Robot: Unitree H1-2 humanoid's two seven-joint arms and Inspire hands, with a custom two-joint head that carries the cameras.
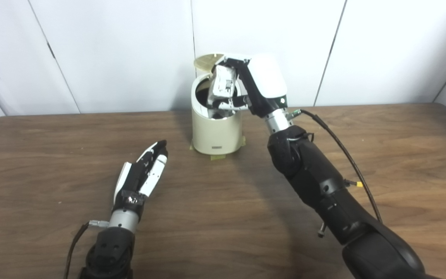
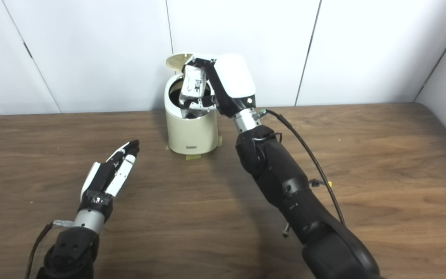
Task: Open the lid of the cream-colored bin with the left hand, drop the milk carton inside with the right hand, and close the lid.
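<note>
The cream-colored bin [image 1: 216,133] stands at the back middle of the table, its round lid [image 1: 206,62] tipped up behind the opening. My right hand [image 1: 259,83] is over the bin's mouth, shut on the white milk carton [image 1: 222,83], which hangs tilted with its lower end inside the rim. My left hand [image 1: 142,174] rests low over the table to the bin's front left, fingers open, holding nothing. The same scene shows in the right eye view, with the bin [image 2: 192,131] and carton [image 2: 192,85].
Strips of tape [image 1: 217,157] hold the bin's base to the wooden table [image 1: 381,162]. A black cable [image 1: 347,155] runs along my right forearm. White wall panels stand close behind the bin.
</note>
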